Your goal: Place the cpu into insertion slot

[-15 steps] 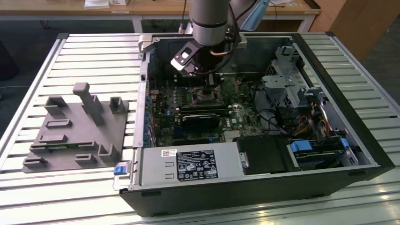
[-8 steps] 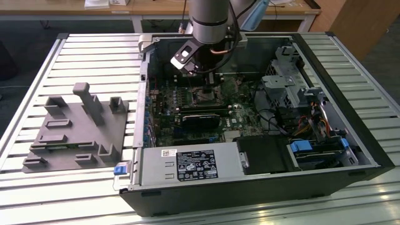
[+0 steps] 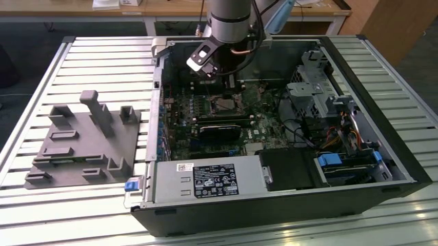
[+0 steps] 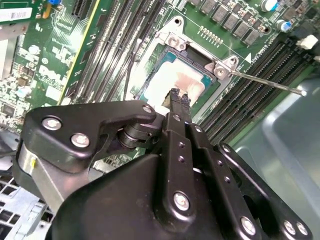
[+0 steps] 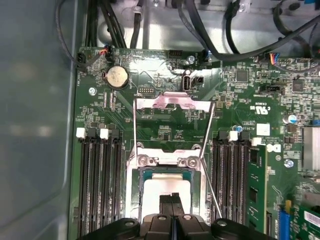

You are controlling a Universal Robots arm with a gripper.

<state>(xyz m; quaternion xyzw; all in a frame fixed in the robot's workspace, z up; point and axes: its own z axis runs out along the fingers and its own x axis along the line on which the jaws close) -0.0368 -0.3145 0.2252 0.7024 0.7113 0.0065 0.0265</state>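
A slatted metal bench (image 3: 82, 56) carries an open computer case (image 3: 260, 215). A grey moulded holder (image 3: 82, 143) sits beside the case on the exterior view's left. Inside the case lies a green circuit board (image 5: 165, 125), and the arm (image 3: 229, 20) reaches down over it. The insertion slot (image 5: 165, 161) has its cover plate folded back and its wire lever (image 5: 210, 165) released. The cpu (image 5: 155, 192) lies flat inside the slot. The hand (image 5: 172, 199) is closed, fingertips pressed together with nothing between them, right over the cpu. Whether it touches the cpu cannot be told.
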